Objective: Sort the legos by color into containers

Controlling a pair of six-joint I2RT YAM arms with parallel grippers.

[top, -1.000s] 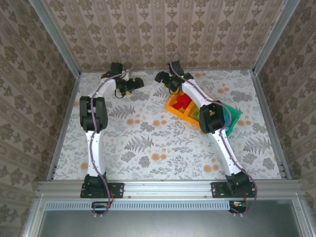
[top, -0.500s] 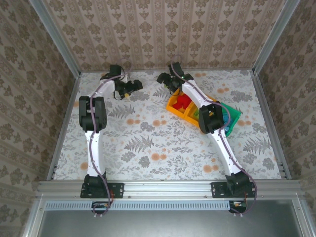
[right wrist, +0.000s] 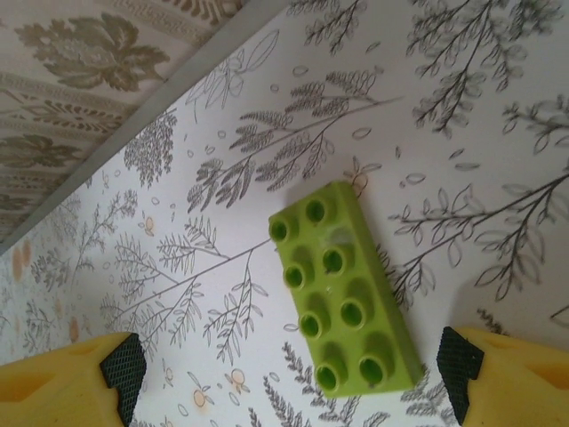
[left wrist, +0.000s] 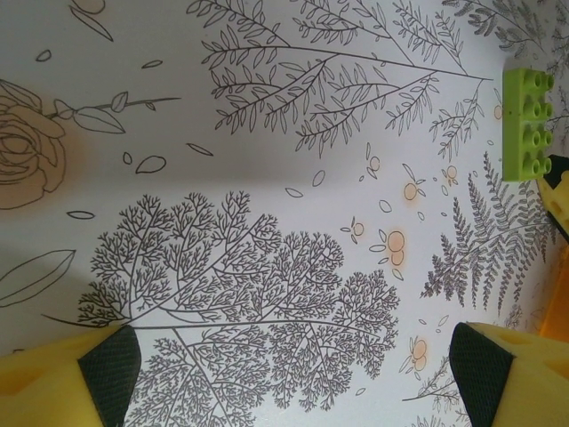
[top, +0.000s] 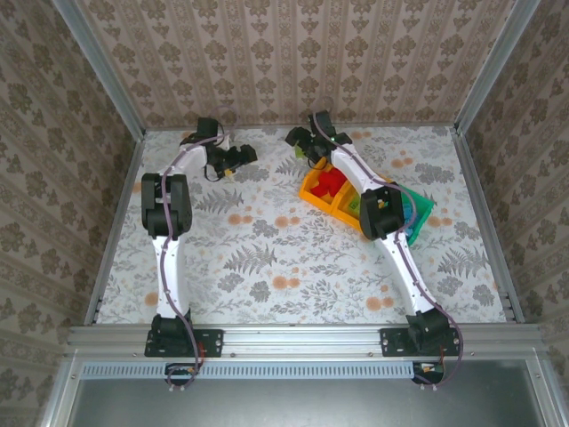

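A lime green studded plastic brick (right wrist: 345, 289) lies free near the table's (right wrist: 462, 107) far edge, under the spread right gripper (right wrist: 289, 369); the left gripper (left wrist: 293, 365) is spread too.

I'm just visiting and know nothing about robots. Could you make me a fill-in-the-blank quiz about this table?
The brick under the right gripper is ___ in colour.
Its top carries ___ studs.
The far orange bin holds ___ bricks.
The left gripper and the right one both stand ___.
Missing words: green; eight; red; open.
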